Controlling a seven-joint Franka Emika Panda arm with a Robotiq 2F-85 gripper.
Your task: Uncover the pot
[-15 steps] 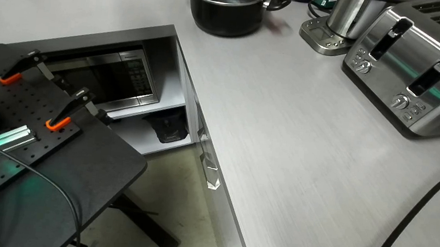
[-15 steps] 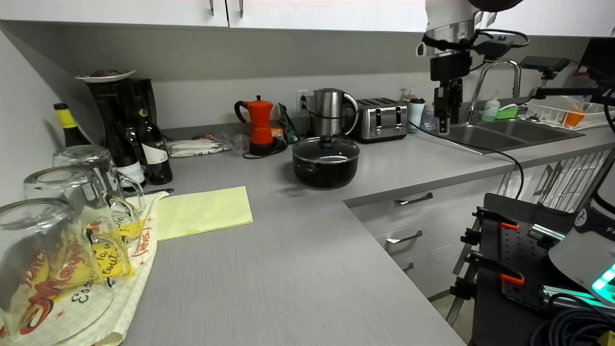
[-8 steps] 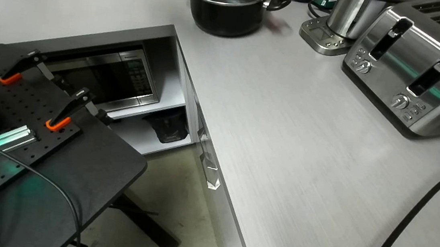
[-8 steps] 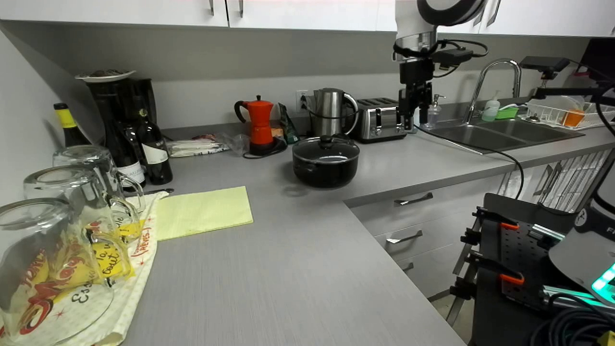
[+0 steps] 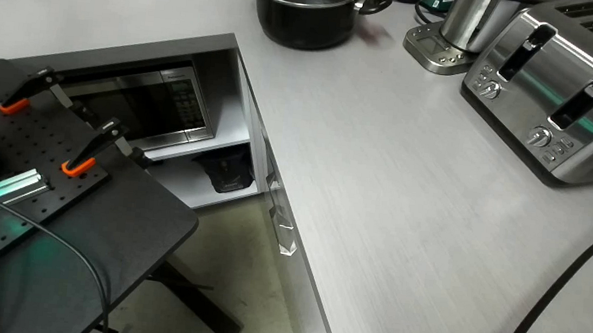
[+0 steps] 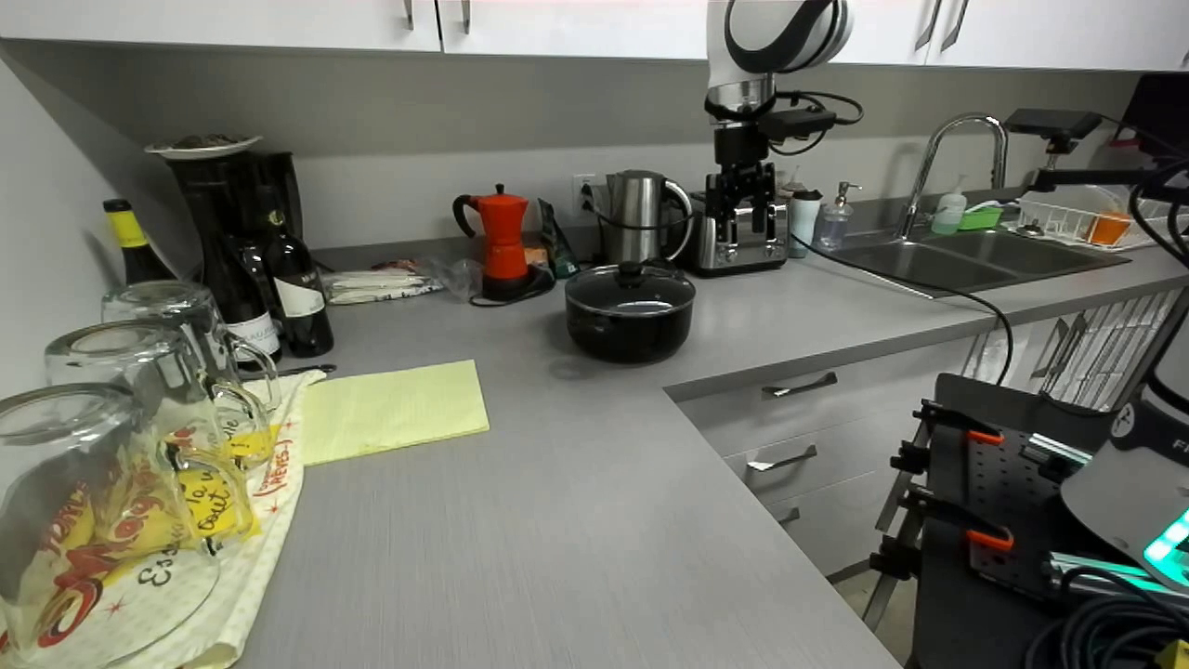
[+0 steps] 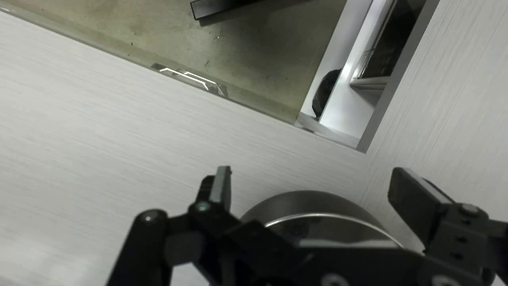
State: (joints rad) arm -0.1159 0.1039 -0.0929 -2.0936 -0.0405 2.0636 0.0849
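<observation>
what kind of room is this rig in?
Looks like a kitchen, home or workplace unclear: there's a sink, a steel toaster and a microwave.

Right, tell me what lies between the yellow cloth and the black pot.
In an exterior view, only bare gray counter lies between the yellow cloth and the black pot.

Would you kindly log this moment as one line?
squat round black pot: on grey counter; dark-knobbed clear glass lid: on pot; black gripper: open, apart from lid; uncovering: not yet done
</observation>
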